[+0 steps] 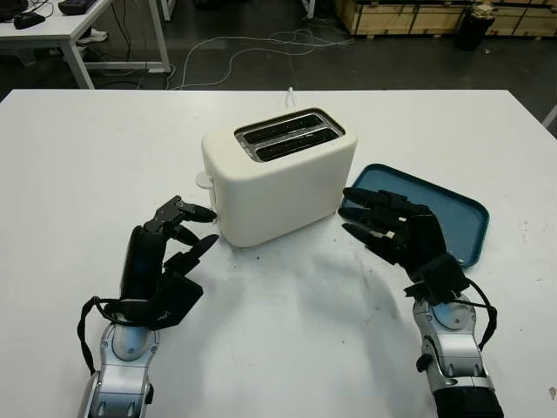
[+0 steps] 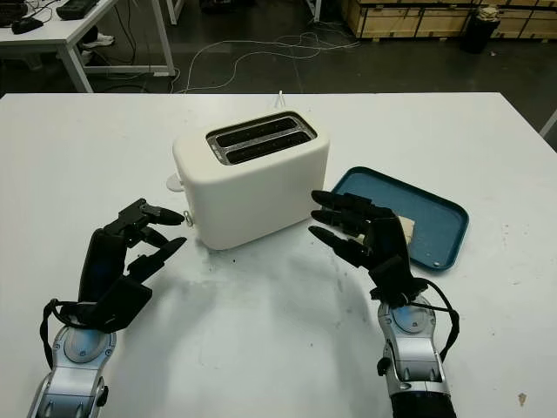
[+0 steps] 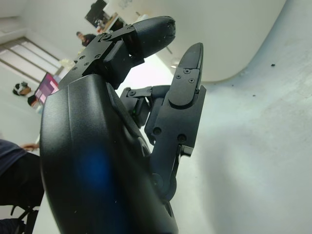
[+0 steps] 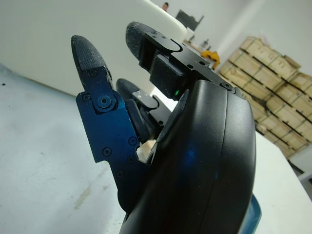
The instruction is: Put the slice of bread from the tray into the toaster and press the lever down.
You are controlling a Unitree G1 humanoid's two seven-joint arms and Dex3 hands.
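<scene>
Nearest to you are your two hands, both low over the white table (image 1: 78,157): your left hand (image 1: 161,261) sits at the near left, holding nothing, its fingertips (image 1: 205,212) pointing at the toaster's left end and close to it; your right hand (image 1: 400,233) is at the near right, also holding nothing, reaching toward the toaster's right end with its back over the near edge of the tray. Between them stands one toaster (image 1: 274,178), cream-white with rounded corners, set at an angle to you, with two long dark slots (image 1: 287,135) in its top, side by side; you cannot tell from here whether anything is in them. A small pale knob (image 1: 203,180) juts from its left end, just beyond your left fingertips, and a thin white cord (image 1: 288,94) shows behind it. One tray (image 1: 452,209) lies to the right of the toaster, dark teal, shallow and rectangular with rounded corners, its near left part covered by your right hand. In the right eye view you can make out a small pale patch (image 2: 406,226) on the tray just past your right hand, perhaps the bread, though most of it is hidden and you cannot be sure. Past the table's far edge there are cables (image 1: 252,48) on a dark floor, a white desk (image 1: 61,35) and wooden crates (image 1: 418,16).
</scene>
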